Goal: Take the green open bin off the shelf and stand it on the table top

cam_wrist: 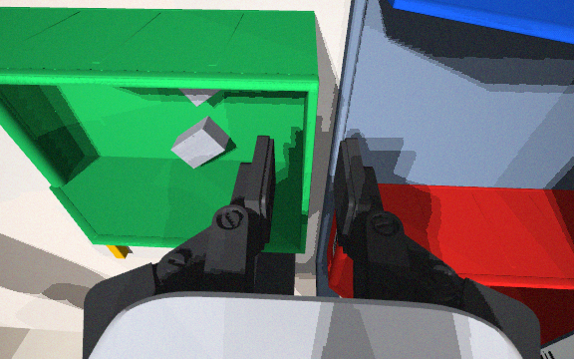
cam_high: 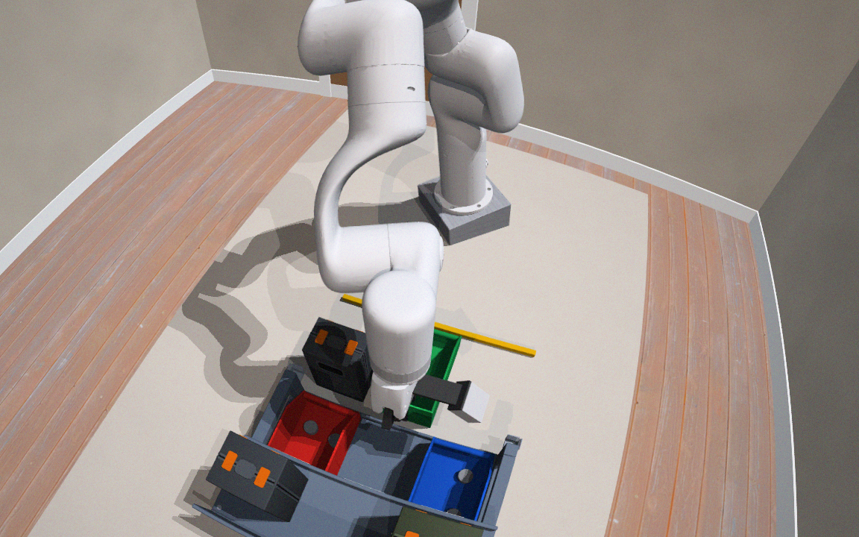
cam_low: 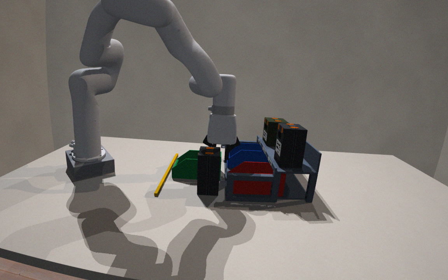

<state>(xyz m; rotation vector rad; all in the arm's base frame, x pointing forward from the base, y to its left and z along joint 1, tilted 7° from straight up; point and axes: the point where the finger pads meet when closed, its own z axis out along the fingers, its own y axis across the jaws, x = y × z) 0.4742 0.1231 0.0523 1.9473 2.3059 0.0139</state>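
The green bin (cam_high: 444, 348) (cam_low: 185, 169) (cam_wrist: 133, 50) stands upright off the shelf and appears flat on the table. Grey parts (cam_wrist: 198, 147) lie in it. My gripper (cam_high: 390, 416) (cam_low: 221, 157) (cam_wrist: 305, 160) is partly open, its fingers on either side of the bin's wall beside the shelf, with gaps to it. The red bin (cam_high: 309, 441) (cam_low: 253, 168) (cam_wrist: 491, 234) and blue bin (cam_high: 439, 491) (cam_low: 246, 158) (cam_wrist: 516, 16) sit on the shelf (cam_high: 353, 491) (cam_low: 312, 156) (cam_wrist: 441, 130) and look level. The arm hides part of the green bin.
A yellow bar (cam_high: 493, 341) (cam_low: 165, 176) lies near the green bin; contact is unclear. A black case (cam_high: 335, 372) (cam_low: 207, 170) stands beside the bin and shelf. Another black case (cam_high: 259, 491) (cam_low: 291, 149) and an olive case (cam_high: 446, 523) (cam_low: 270, 133) stand on the upper deck.
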